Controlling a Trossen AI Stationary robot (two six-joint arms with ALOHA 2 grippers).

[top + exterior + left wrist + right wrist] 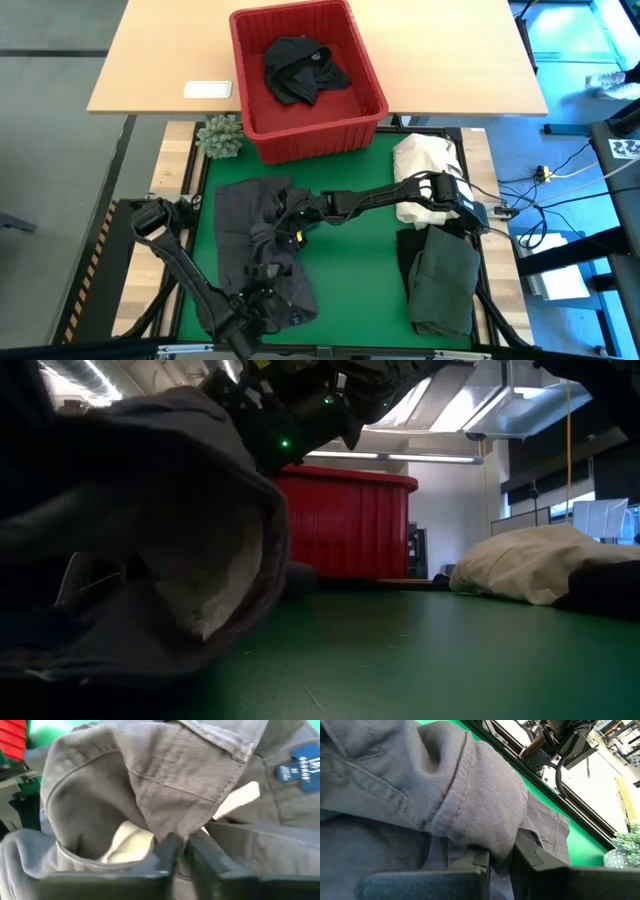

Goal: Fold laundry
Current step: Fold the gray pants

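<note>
While both my claws bite the same dark grey garment (258,250) spread on the left half of the green mat (355,270), I judge the fold is just starting; my left gripper (181,845) is pinched on a seamed edge near the mat's front, and my right gripper (501,854) is pinched on a thick hem farther back; next I should lift both edges together and carry them across evenly, or the cloth will bunch; behind, the red basket (372,75) holds one black garment (303,68); at right, a dark green garment (442,280) lies folded beside the cream cloth heap (425,165).
</note>
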